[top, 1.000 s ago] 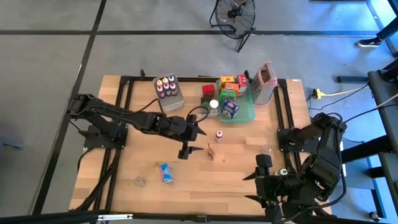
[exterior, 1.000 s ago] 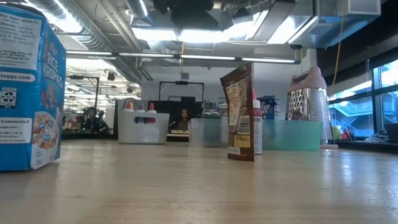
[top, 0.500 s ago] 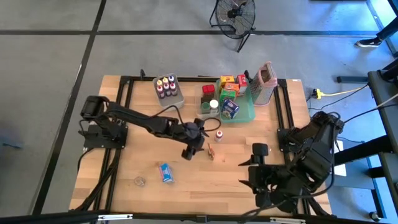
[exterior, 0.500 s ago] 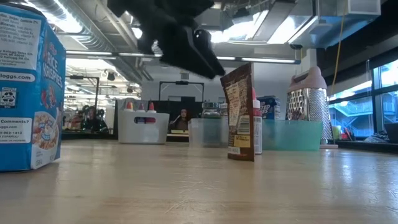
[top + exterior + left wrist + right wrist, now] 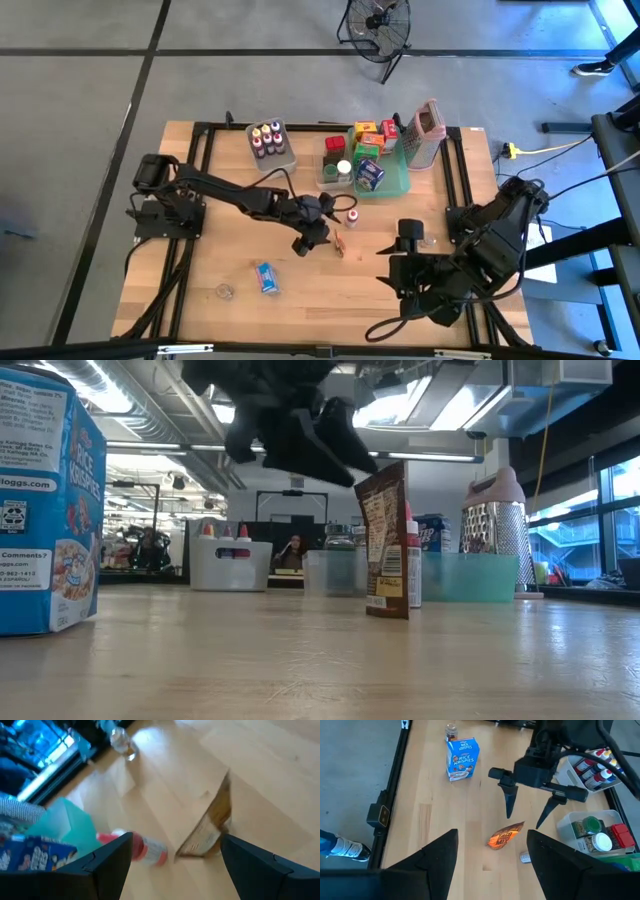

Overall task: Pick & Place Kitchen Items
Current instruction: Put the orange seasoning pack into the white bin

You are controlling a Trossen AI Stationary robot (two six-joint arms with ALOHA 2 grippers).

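A brown snack packet [image 5: 340, 243] stands upright on its bottom edge [image 5: 387, 610] at mid-table. My left gripper [image 5: 316, 240] hangs open just above and left of it, tipped downward; in the left wrist view the packet [image 5: 207, 827] shows between the two fingers, untouched. A small red-capped bottle [image 5: 352, 216] stands just beyond the packet. A blue cereal box [image 5: 266, 277] and a tiny jar [image 5: 225, 291] sit near the front left. My right gripper [image 5: 398, 268] hovers open high over the front right, with nothing between its fingers.
At the far edge stand a clear bin of small bottles [image 5: 271, 150], a clear bin of jars [image 5: 337, 172], a teal tray [image 5: 395, 185] with little boxes, and a grey grater with a pink rim [image 5: 426, 130]. Bare wood lies between the packet and the front edge.
My left gripper has come down and gone a little toward the table's right, rolling about its own axis, and now hangs by the packet. My right arm has swung from the front right corner toward the table's middle. No item has moved.
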